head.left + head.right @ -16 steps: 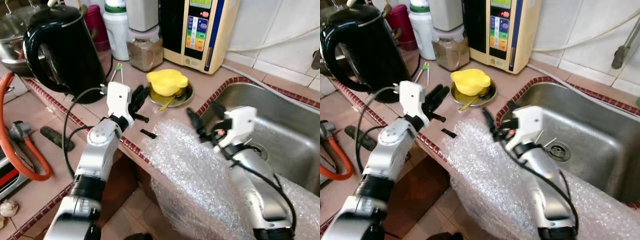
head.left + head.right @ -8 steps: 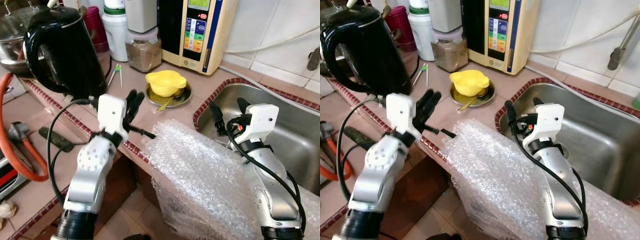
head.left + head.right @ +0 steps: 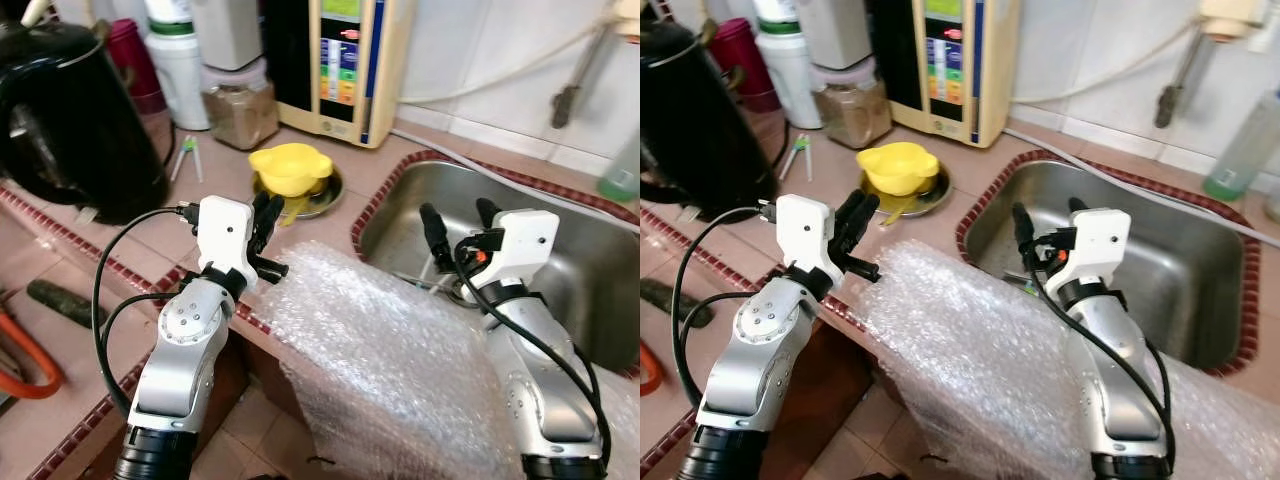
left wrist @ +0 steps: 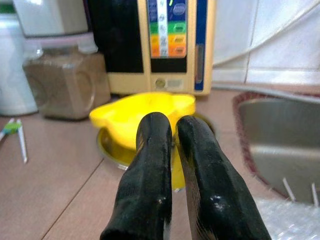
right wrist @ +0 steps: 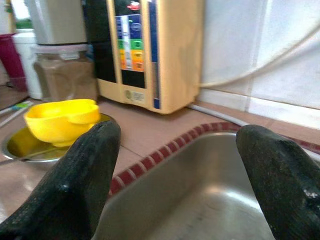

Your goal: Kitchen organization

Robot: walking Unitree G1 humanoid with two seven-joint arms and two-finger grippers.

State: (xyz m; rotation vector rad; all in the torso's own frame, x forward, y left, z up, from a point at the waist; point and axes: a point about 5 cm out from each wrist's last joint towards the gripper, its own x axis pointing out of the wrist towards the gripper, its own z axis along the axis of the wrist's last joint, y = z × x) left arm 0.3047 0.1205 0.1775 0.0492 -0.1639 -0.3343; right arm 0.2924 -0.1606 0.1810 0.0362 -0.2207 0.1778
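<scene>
The yellow bowl [image 4: 145, 115] sits in a steel dish [image 3: 322, 196] just ahead of the left gripper [image 4: 172, 131], fingers pressed together — a push would skid it. The right gripper [image 3: 461, 213], fingers wide, hovers over the sink [image 3: 590, 290] — bubble wrap [image 3: 380, 350] beneath could snag

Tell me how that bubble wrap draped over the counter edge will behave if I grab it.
The bubble wrap hangs limp over the counter edge, so it is probably floppy and light. Its glossy film may slip between the fingers. Pulling one corner would likely drag the whole sheet.
</scene>
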